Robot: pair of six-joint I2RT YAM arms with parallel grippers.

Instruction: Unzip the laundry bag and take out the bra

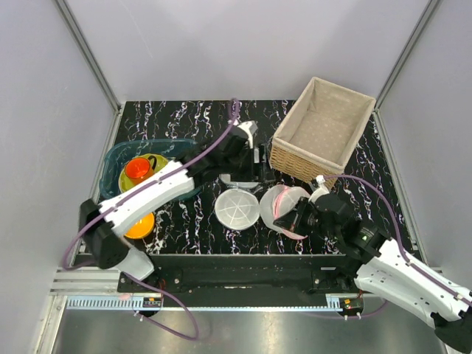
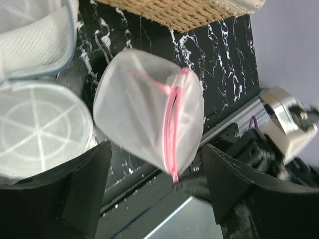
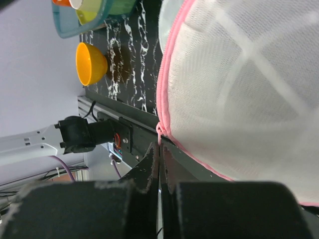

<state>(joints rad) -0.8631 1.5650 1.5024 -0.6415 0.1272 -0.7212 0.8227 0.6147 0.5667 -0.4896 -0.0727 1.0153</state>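
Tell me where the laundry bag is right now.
Top view: the laundry bag sits right of centre, between the white mesh dome and the right gripper.

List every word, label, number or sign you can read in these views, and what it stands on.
No text can be read in any view.
Small orange tag on the front rail: too small to read.
Red-marked plate, right wrist view: blurred.
The laundry bag and wicker basket: no print visible.

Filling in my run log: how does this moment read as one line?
right tool: shut on pink zipper pull | white mesh pink-rimmed laundry bag: tilted | left tool: open, off bag
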